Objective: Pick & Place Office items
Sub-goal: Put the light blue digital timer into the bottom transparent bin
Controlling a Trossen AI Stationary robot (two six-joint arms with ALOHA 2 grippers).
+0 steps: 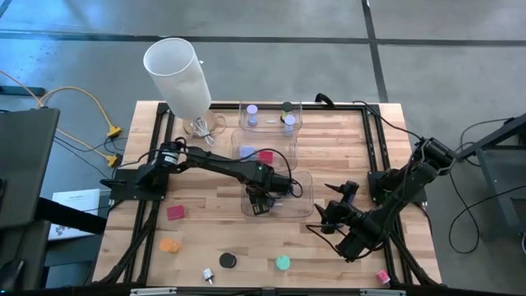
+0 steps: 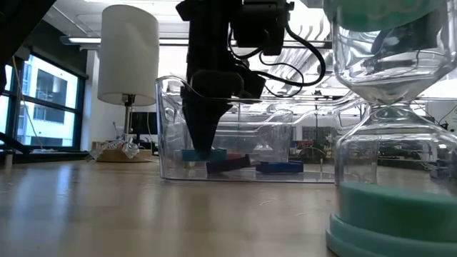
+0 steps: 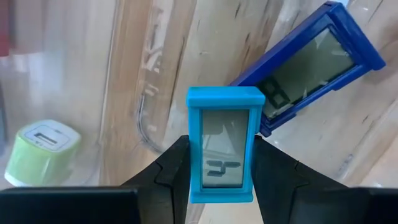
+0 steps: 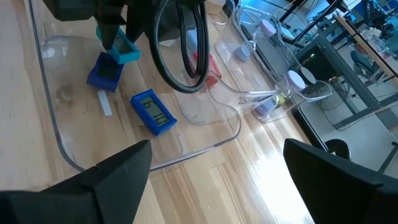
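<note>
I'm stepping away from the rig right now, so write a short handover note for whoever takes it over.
Left tool: shut on a light blue timer, held inside the near clear bin.
Right tool: open, empty, hovering beside that bin.
Done: two dark blue timers lie in the near bin; a red block is in the middle bin; lavender hourglasses are in the far bin.
Left: release the light blue timer, then collect the loose pieces on the table: red block, orange disc, black disc, teal hourglass, pink block.
</note>
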